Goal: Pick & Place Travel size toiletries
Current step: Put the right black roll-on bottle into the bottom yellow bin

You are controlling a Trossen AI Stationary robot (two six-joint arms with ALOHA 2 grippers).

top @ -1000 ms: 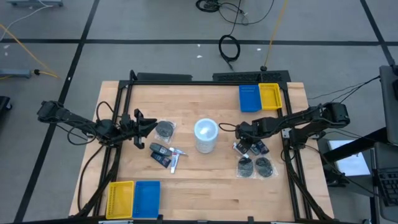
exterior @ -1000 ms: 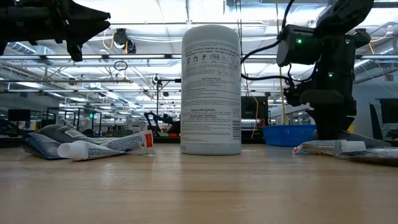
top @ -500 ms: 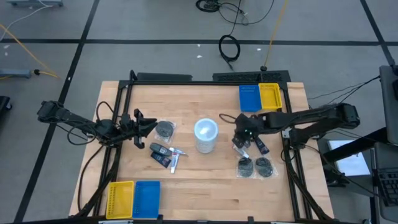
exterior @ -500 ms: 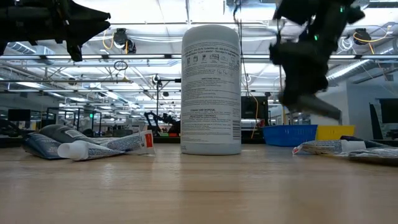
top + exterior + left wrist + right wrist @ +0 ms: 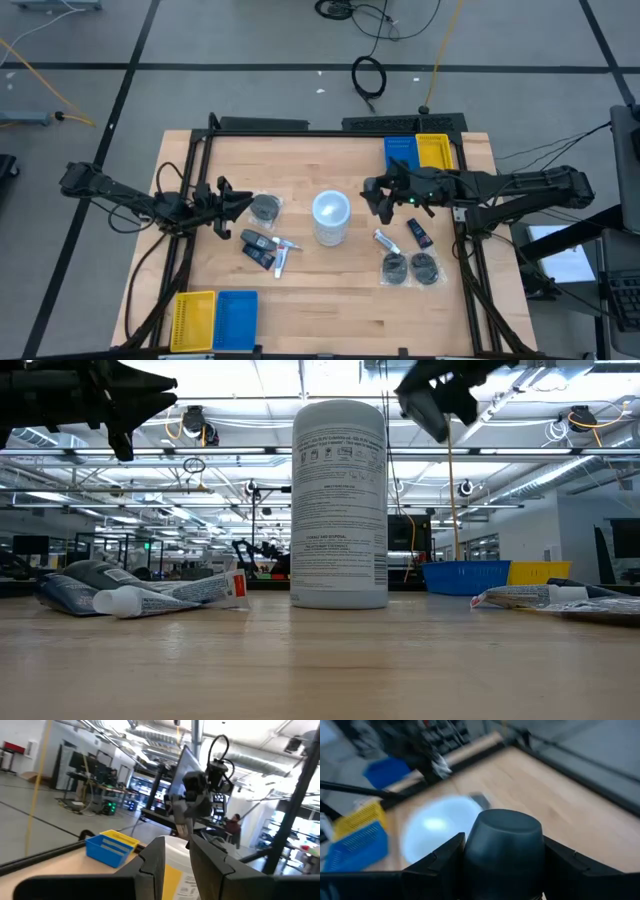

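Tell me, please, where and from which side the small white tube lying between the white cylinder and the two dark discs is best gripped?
The small white tube lies flat and slanted on the wooden table, clear of the white translucent cylinder and the dark grey round discs. I would come straight down from above and close across its narrow width at mid-length, fingers turned square to its slant.

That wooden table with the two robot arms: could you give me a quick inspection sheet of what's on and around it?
Surface: wooden table, bare in the middle foreground.
Job's things: tubes and a disc left of centre; two discs, a tube and a small bottle on the right.
Clutter: white cylinder upright at centre; blue and yellow trays at the far edge, another pair at the near edge.
Grippers: right gripper raised, shut on a dark bottle; left gripper open, beside the left disc.
Cables: coiled on the floor.
Surroundings: workshop hall; a person far off.
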